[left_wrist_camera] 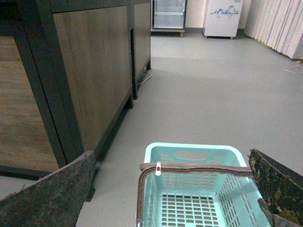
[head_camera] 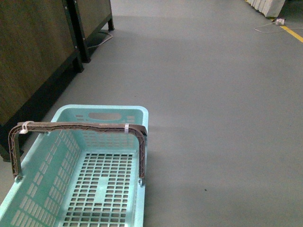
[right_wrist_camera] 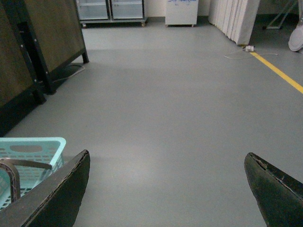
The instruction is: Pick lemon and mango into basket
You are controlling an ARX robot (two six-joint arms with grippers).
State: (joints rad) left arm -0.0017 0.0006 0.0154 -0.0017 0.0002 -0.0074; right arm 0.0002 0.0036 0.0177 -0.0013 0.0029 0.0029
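A grey, smooth floor [head_camera: 213,94] fills most of every view. The basket [head_camera: 123,109] stands on it at the robot's lower left, just beside dark wooden cabinets [head_camera: 28,52] on black frames. Its brown handle [head_camera: 80,126] is swung up across the top, and the slotted bottom lies open to view.

The front view shows neither arm. It does show a yellow line [head_camera: 291,33] and a pale cable [head_camera: 267,26] at the far right.

Both wrist views show the far wall: a glass-fronted cooler [left_wrist_camera: 169,16], a white chest [left_wrist_camera: 222,19] with a blue drawing, and pale curtains [left_wrist_camera: 279,26]. The left hand [left_wrist_camera: 170,155] hangs above the basket with its fingers [left_wrist_camera: 47,198] spread wide, holding nothing.

In the right wrist view only a corner of the basket shows. The right hand [right_wrist_camera: 166,155] is over bare floor, its fingers [right_wrist_camera: 274,189] likewise wide apart.
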